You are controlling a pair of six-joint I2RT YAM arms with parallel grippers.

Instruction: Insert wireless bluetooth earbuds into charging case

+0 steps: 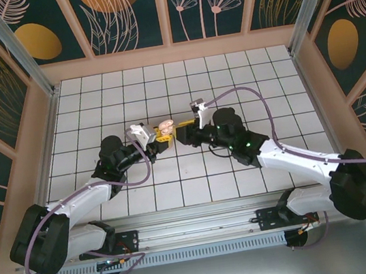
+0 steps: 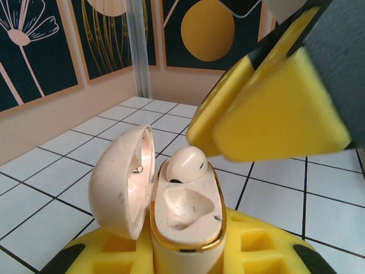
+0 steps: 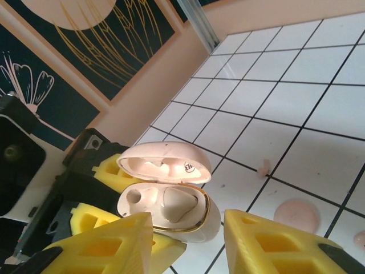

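The charging case [image 2: 185,228] is a pale-pink clamshell with a gold rim, and my left gripper [image 2: 185,254] is shut on its body. Its lid [image 2: 120,182] stands open to the left. One earbud [image 2: 185,164] sits in the far slot, while the near slot [image 2: 185,205] is an empty hollow. In the right wrist view the case [image 3: 228,225] lies just beyond my right gripper [image 3: 187,221], which is open with nothing between its yellow fingers. From above, the left gripper [image 1: 160,135] and right gripper [image 1: 183,131] meet tip to tip at the case [image 1: 165,126].
On the tiles right of the case lie a tiny pale-pink piece [image 3: 263,167] and a flat round pink patch [image 3: 296,216]. The white tiled floor [image 1: 230,82] is ringed by wooden walls [image 1: 170,53].
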